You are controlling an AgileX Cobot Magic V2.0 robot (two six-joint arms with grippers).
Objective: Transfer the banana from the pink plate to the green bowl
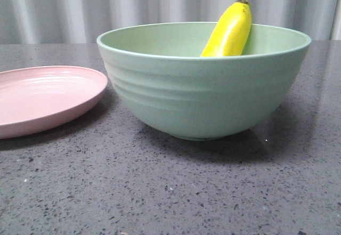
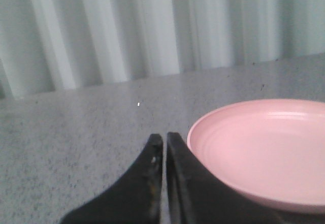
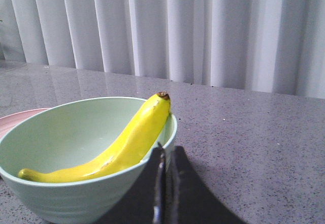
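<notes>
The yellow banana point(image 1: 230, 31) lies inside the green bowl point(image 1: 202, 94), its dark tip leaning up over the far rim. In the right wrist view the banana point(image 3: 122, 150) curves across the bowl point(image 3: 66, 132). The pink plate point(image 1: 45, 97) sits bare to the left of the bowl; it also shows in the left wrist view point(image 2: 269, 150). My left gripper point(image 2: 164, 138) is shut and holds nothing, just beside the plate's rim. My right gripper point(image 3: 166, 150) is shut and holds nothing, close to the bowl's rim near the banana. Neither gripper shows in the front view.
The grey speckled tabletop point(image 1: 170, 192) runs under everything. A white pleated curtain point(image 1: 160, 6) hangs behind the table. A sliver of the pink plate point(image 3: 15, 122) shows behind the bowl in the right wrist view.
</notes>
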